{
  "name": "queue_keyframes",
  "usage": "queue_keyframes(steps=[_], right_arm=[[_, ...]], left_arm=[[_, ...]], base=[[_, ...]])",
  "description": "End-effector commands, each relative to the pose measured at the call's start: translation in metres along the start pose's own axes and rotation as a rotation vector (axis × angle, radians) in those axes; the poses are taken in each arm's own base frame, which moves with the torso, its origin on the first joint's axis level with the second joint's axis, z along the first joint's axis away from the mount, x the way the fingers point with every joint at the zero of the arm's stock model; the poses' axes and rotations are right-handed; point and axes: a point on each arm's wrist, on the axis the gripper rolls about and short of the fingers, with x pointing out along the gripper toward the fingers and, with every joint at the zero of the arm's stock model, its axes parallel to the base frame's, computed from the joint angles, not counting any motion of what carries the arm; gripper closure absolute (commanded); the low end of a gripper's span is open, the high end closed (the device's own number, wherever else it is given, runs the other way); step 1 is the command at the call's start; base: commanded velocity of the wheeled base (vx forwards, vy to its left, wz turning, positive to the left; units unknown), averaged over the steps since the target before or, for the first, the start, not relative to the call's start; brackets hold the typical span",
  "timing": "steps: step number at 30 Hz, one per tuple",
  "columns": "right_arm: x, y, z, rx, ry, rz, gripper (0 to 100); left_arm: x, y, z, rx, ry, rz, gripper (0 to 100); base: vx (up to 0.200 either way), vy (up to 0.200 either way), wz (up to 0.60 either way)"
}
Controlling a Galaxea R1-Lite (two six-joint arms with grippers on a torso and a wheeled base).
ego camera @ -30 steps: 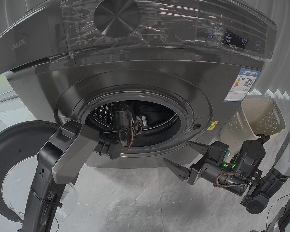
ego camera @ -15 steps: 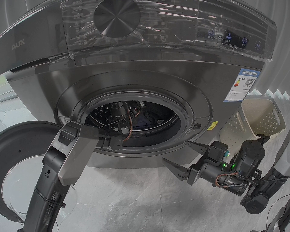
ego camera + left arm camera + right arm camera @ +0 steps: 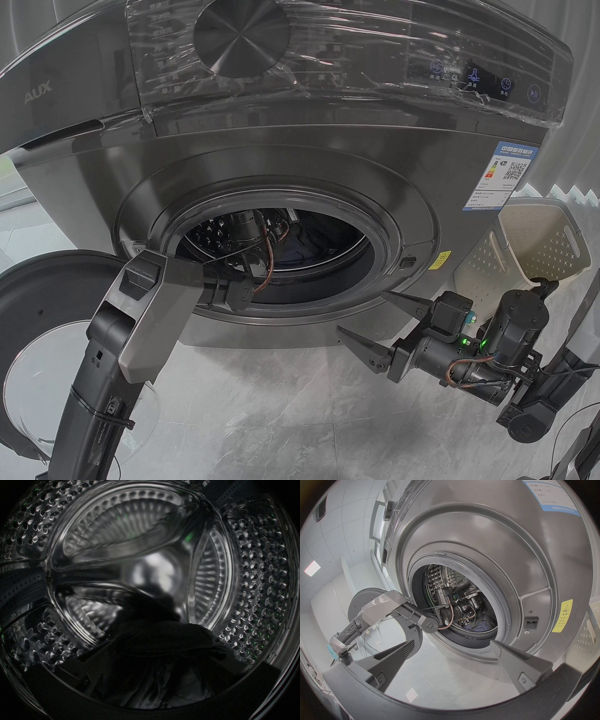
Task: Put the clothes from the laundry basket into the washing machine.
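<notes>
Grey marbled floor tiles (image 3: 281, 406) run under a dark grey front-loading washing machine (image 3: 125, 156). Its control panel (image 3: 350, 56) is wrapped in clear plastic film.

At the far left the round door (image 3: 37, 325) stands swung fully open, its glass window facing outward. Just beside it the left arm (image 3: 147, 306) reaches in from my body and bends over the door sill into the drum (image 3: 259, 573). The left end effector (image 3: 286, 220) sits inside the opening, past the rubber seal; its fingers are spread in the dark interior.

On the bottom of the perforated steel drum lies a heap of dark clothes (image 3: 162, 655) — bluish from the head view, resting against the lower wall near the front lip.

Further right, below the lower right of the door ring and above the floor, the right end effector (image 3: 362, 312) hangs level with its two pointed fingers spread wide and nothing between them. It points towards the machine's front without touching it.

Rightmost, the cream laundry basket (image 3: 550, 240) with perforated walls stands just beside the machine's right side, under a blue-and-white label (image 3: 503, 175).
</notes>
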Motion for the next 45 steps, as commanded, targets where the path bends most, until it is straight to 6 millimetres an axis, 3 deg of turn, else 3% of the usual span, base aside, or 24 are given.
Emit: queue_keyframes(steps=[1,5,10,16,24,30,34,35,38,45], right_arm=[[-0.001,0.000,-0.001,-0.001,0.007,0.000,0],[-0.003,0.000,-0.004,0.000,0.019,-0.001,0],[-0.005,0.000,-0.005,-0.001,0.027,-0.002,0],[-0.007,0.000,-0.006,0.000,0.035,-0.002,0],[-0.007,0.000,-0.007,0.000,0.038,-0.001,0],[-0.014,0.001,-0.011,0.002,0.069,0.003,0],[-0.023,0.001,-0.014,0.000,0.094,0.002,0],[-0.029,0.002,-0.013,-0.001,0.099,0.003,0],[-0.040,0.000,-0.011,-0.001,0.100,-0.011,0],[-0.065,-0.002,0.002,0.001,0.065,-0.046,0]], left_arm=[[-0.022,-0.016,0.020,0.017,0.067,-0.009,0],[-0.053,-0.027,0.020,0.103,0.166,-0.043,0],[-0.087,-0.027,0.011,0.267,0.197,-0.122,0],[-0.125,-0.035,0.015,0.276,0.275,-0.216,0],[-0.139,-0.034,0.020,0.273,0.264,-0.228,0],[-0.174,-0.032,0.020,0.284,0.343,-0.248,0],[-0.201,-0.038,0.026,0.267,0.378,-0.284,0],[-0.218,-0.043,0.032,0.247,0.381,-0.310,0],[-0.244,-0.049,0.043,0.229,0.366,-0.347,0],[-0.291,-0.038,0.071,0.209,0.316,-0.364,0]], base=[[0.000,0.000,0.00],[0.000,0.000,0.00],[0.000,0.000,0.00],[0.000,0.000,0.00],[0.000,0.000,0.00],[0.000,0.000,0.00],[0.000,0.000,0.00],[0.000,0.000,0.00],[0.000,0.000,0.00],[-0.171,0.000,0.00]])
